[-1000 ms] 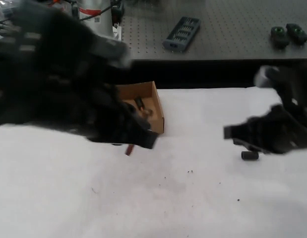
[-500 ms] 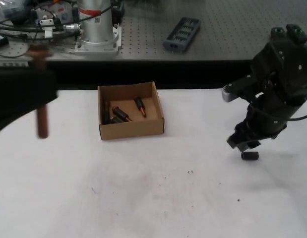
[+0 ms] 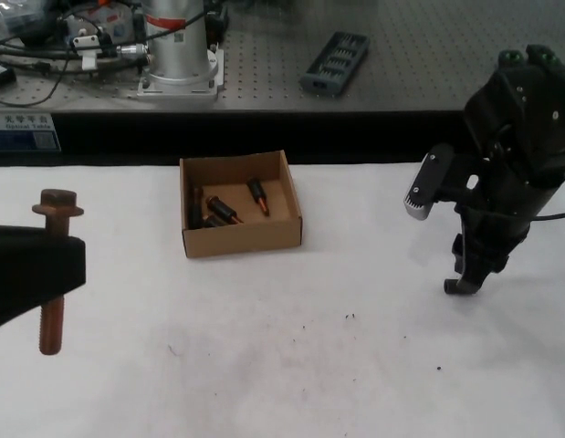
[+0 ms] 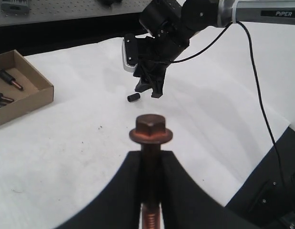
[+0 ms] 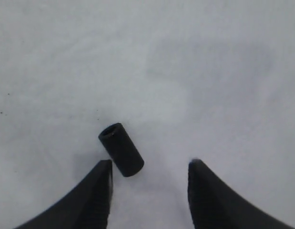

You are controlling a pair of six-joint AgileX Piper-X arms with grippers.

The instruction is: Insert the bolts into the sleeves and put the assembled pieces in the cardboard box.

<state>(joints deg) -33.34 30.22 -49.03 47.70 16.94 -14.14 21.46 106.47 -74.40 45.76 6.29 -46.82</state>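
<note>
Gripping one copper-coloured bolt [image 4: 150,133] by its shank, the left gripper [image 4: 150,162] is closed on it. The bolt stands upright, with the flanged hex head above the fingers and the threaded end below. The high view places this bolt [image 3: 52,324] over the near left of the white cloth [image 3: 309,365], well apart from the cardboard box [image 3: 241,239].

The right wrist view looks straight down between the right gripper [image 5: 149,164] and its two fingers [image 5: 97,191]. They are spread wide with nothing in their hold. One black sleeve [image 5: 121,149] lies on its side on the cloth, its nearer end just beside one fingertip; whether they touch cannot be told. From the left wrist view the same sleeve [image 4: 133,98] sits just beside the lowered right gripper [image 4: 154,90]. In the high view that gripper covers most of it.

Counted: one bolt, one loose sleeve, one box. Inside the box the high view shows at least three assembled pieces [image 3: 257,196] — dark bodies with coppery ends — though its shaded side is hard to count.

Writing: a blue label [image 3: 25,132] on the front edge of the perforated bench [image 3: 410,55], its print too small to read, and pale lettering [image 4: 276,14] on the right arm.
</note>
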